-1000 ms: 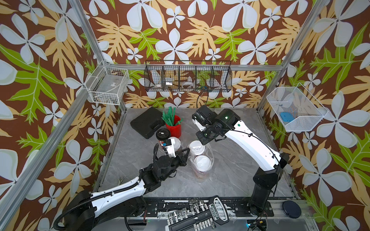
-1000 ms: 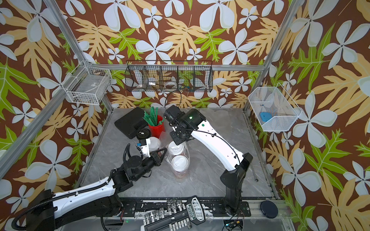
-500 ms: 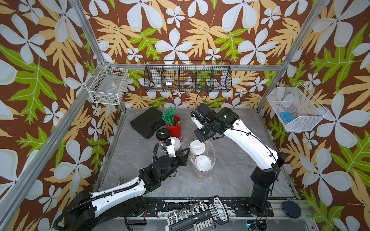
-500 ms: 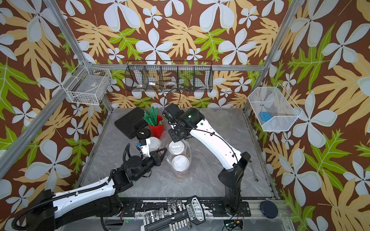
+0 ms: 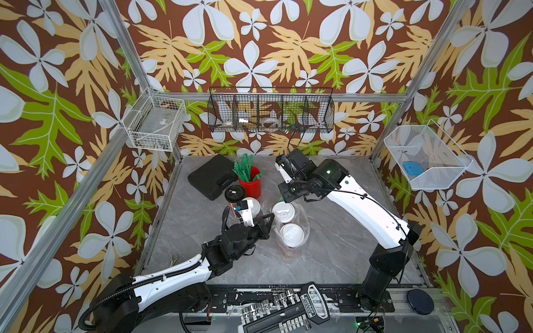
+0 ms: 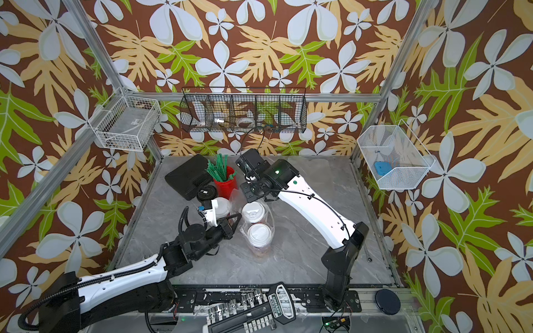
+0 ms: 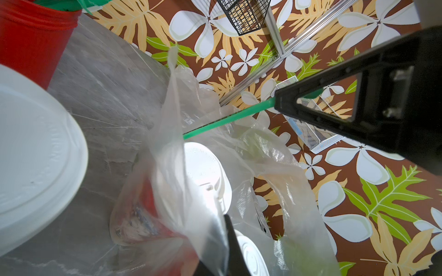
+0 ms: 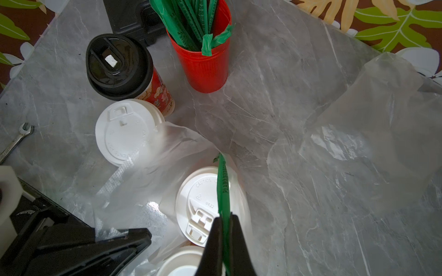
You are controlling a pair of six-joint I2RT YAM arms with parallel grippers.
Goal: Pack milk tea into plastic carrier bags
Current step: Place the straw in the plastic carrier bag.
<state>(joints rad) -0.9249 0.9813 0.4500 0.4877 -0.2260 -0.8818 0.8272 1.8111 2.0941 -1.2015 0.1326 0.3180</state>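
**In both top views**, the right gripper [image 5: 282, 199] hangs just above a clear carrier bag [image 5: 301, 230]. The bag stands mid-table with two white-lidded cups [image 5: 292, 235] inside. The left gripper [image 5: 269, 220], pressed together, meets the bag's near edge. A black-lidded cup [image 5: 235, 192] and a third white-lidded cup [image 5: 253, 205] wait outside, beside the red cup of straws [image 5: 251, 186].

**Left wrist view:** bag film runs into the closed jaws, so the left arm appears to be pinching the rim and holding the mouth up. A green wrapped straw [image 7: 227, 121] slants in from the other arm toward that mouth.

**Right wrist view:** the jaws are pinched on the straw, whose long axis points straight out over a bagged cup's lid. The bag lies directly beneath, so the drop likely falls to the right arm. The grey marble-look table [image 8: 263, 107] is open around it. The bag's other side shows at the right, and floral walls [image 5: 259, 43] enclose the cell.
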